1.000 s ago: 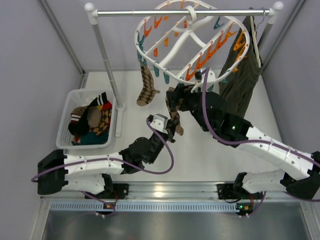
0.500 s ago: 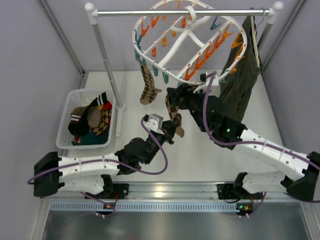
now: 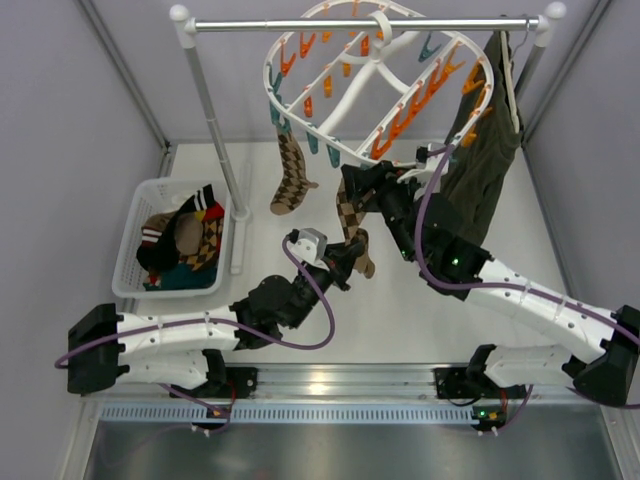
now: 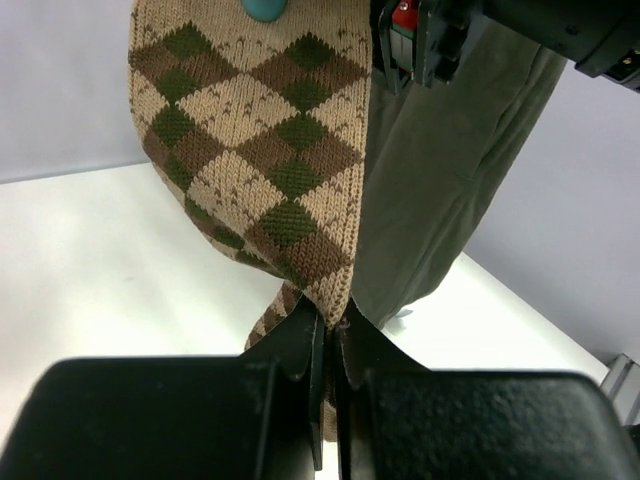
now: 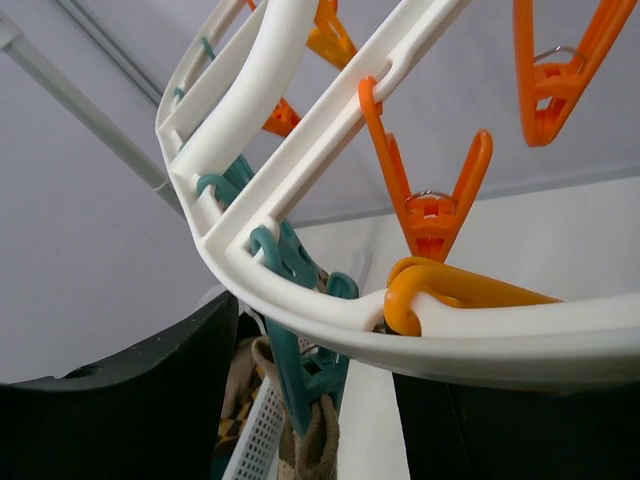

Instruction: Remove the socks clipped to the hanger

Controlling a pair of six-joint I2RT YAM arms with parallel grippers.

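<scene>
Left wrist view: the left arm's fingers clench the argyle sock hanging from a teal peg on the white hanger, while the right arm's fingers, their state unclear, flank that peg, which likely needs squeezing open next.

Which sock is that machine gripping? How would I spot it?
Find the white oval peg hanger on the rail. The right-hand argyle sock beneath it is pinched by the left pincer; the left-hand argyle sock hangs free.
</scene>
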